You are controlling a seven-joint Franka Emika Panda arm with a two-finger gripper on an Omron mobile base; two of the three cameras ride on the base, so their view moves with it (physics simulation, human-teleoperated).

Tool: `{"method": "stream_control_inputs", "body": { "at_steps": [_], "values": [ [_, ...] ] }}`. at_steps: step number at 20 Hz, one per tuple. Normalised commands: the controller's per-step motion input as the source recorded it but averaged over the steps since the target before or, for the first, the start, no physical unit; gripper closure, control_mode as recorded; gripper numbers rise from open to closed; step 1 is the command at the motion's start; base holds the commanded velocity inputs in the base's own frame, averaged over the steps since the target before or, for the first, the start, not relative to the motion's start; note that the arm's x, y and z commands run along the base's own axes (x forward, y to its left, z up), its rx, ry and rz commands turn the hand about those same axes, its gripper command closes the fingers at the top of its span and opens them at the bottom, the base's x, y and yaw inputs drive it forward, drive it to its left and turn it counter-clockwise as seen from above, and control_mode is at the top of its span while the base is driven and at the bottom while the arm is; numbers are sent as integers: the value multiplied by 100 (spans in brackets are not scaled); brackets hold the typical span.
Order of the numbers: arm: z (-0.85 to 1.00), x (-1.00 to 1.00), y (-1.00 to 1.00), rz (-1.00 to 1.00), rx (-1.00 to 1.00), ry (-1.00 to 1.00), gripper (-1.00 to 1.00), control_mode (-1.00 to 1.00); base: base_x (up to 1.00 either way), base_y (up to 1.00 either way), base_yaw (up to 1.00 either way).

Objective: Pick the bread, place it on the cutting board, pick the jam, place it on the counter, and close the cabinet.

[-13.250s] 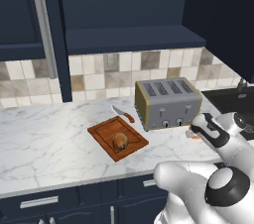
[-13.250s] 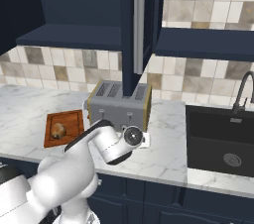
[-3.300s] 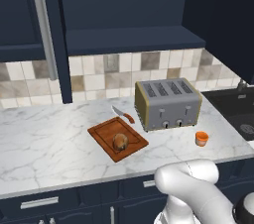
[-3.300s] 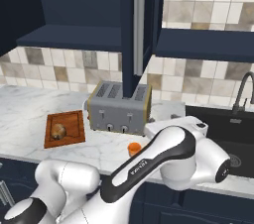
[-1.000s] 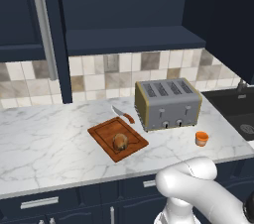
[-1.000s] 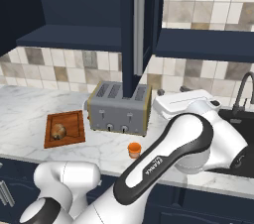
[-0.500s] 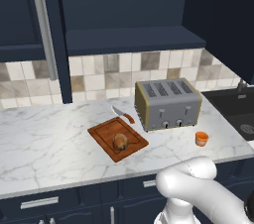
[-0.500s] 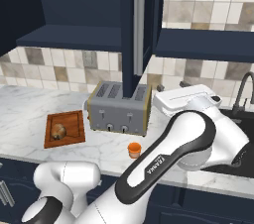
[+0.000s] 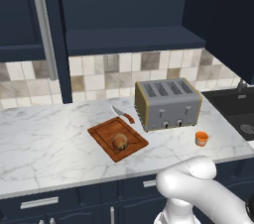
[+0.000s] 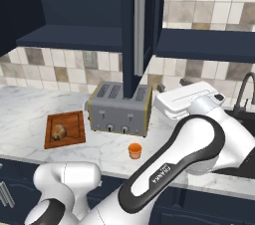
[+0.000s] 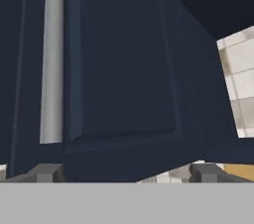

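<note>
Arm's white wrist raised slightly over the last second beside the sink; bread, jam and board unmoved.
Counter (image 9: 44, 143), white marble, grey-veined: cutting board (image 9: 104, 134) bearing bread (image 9: 120, 141); toaster (image 9: 167, 103) to its right; jam (image 9: 201, 138) near the toaster, toward the front edge. Cabinet (image 11: 124, 69) door ajar, silver handle (image 10: 139, 30). Gripper (image 11: 126, 172) jaws spread wide, empty, facing the door.

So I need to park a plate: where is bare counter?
The counter lies bare left of the cutting board, and along the front edge. It is crowded between cutting board, knife, toaster and jam.
</note>
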Motion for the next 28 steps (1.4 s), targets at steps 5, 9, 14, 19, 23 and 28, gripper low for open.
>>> {"method": "stream_control_inputs", "body": {
  "at_steps": [5,9,14,19,23,28],
  "values": [
    [6,-17,1,3,0,0,-100,-100,0,0,0],
    [4,-11,8,0,0,0,-100,-100,0,0,0],
    [1,-9,17,0,0,0,-100,-100,0,0,0],
    [0,-1,23,0,0,0,-100,-100,0,0,0],
    [3,0,15,3,0,0,-100,-100,0,0,0],
    [16,0,3,6,0,0,-100,-100,0,0,0]
  ]
}}
